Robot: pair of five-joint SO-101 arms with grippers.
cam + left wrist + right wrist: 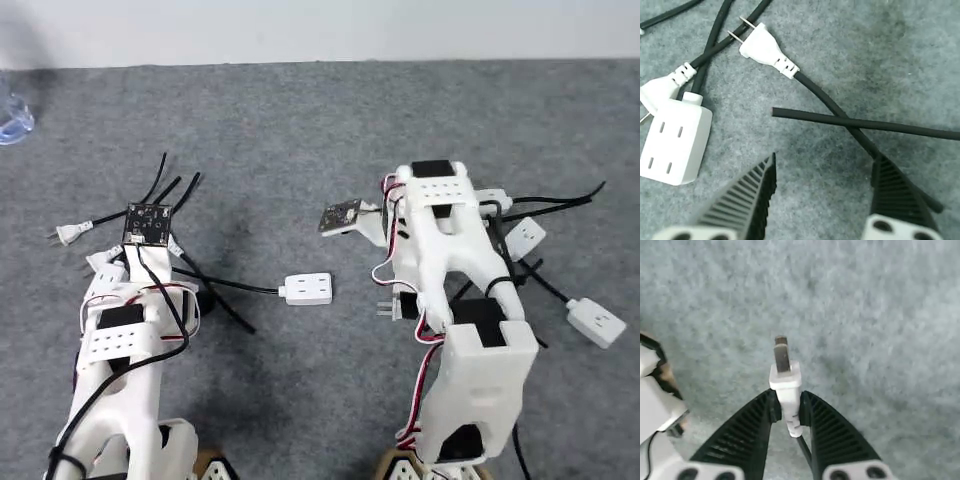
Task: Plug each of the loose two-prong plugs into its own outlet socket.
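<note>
My right gripper (789, 407) is shut on a white two-prong plug (786, 382), prongs pointing away from it above bare grey carpet. My left gripper (822, 167) is open just above the carpet with nothing between its fingers. Ahead of it lies a loose white plug (765, 47) on a black cord. Beside that plug are a white outlet block (672, 145) and a second plug (660, 90) touching the block's end. In the high view, another outlet block (308, 289) lies between the arms, and three more (597, 322) (525, 237) sit at the right.
Black cords (865, 125) cross the carpet in front of my left gripper, one ending in a cut tip. More cords (555, 205) trail beside the right arm (450, 250). A loose plug (68, 234) lies at the far left. A clear object (12, 115) sits at the left edge.
</note>
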